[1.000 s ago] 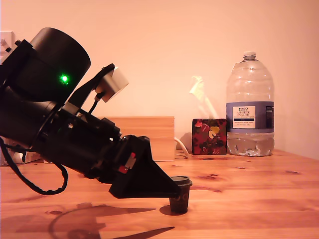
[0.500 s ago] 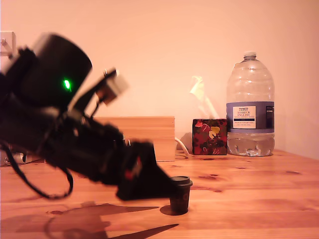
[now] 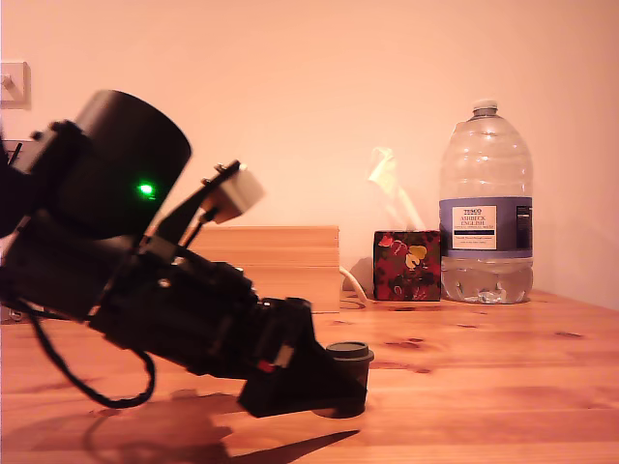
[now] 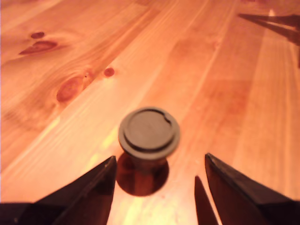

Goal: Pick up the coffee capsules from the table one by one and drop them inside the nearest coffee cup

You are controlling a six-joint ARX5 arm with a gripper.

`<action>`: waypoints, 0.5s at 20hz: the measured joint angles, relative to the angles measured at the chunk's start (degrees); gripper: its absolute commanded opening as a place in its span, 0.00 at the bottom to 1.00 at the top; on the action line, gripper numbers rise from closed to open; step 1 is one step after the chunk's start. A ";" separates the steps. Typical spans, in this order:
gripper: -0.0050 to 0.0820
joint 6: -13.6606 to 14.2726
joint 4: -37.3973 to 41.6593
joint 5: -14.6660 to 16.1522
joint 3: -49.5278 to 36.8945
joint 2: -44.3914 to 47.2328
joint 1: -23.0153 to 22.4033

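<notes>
The black two-fingered gripper (image 4: 159,180) is held wide apart, nothing gripped. The small dark brown tapered capsule (image 4: 149,136) is seen upright at frame centre on the knotted orange-brown pine table (image 4: 225,84), between the black fingertips (image 4: 101,176).

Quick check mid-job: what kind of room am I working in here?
Probably a home room, not a lab: a pine table against a plain wall, with a floral tissue box, a large water bottle and a wall socket.
</notes>
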 measured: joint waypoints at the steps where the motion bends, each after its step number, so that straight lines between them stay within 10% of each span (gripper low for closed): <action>1: 0.67 0.00 -0.44 -0.46 0.92 0.63 -0.09; 10: 0.58 0.00 -5.66 -2.32 4.61 1.84 -1.09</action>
